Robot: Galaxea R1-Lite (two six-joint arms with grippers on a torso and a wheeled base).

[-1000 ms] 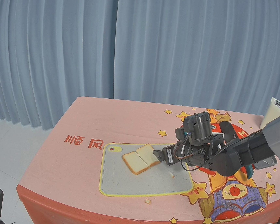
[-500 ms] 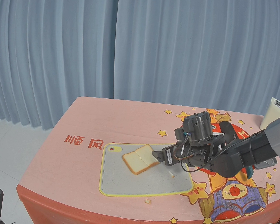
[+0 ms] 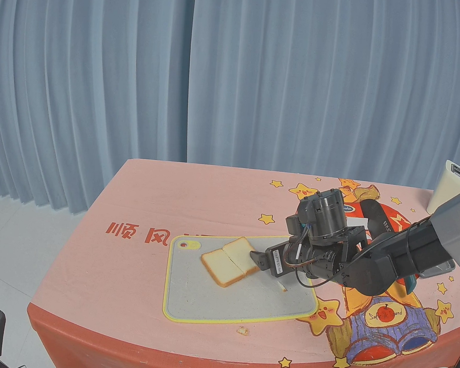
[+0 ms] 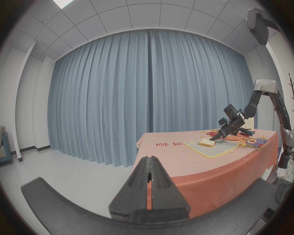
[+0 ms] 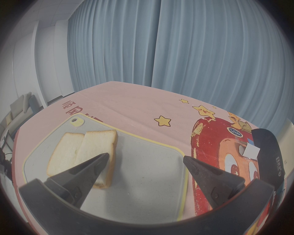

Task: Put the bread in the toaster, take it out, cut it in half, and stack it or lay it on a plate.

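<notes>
Head view shows us the bread (image 3: 232,260), cut in two halves side by side on the cutting board (image 3: 240,301), just left of the right gripper (image 5: 145,156). Its fingers (image 5: 85,177) are spread wide, one tip right by the nearer half and the other over bare board, so the bread is not in the gap. We think this arm is nearer, as the left gripper (image 4: 149,174) hangs off the table (image 3: 147,206), fingers pressed together.

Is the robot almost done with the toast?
Getting there. The bread halves already lie cut, side by side on the cutting board. The right gripper is open, one of its fingers by the nearer half. Picking them up and stacking or plating them is left.
</notes>
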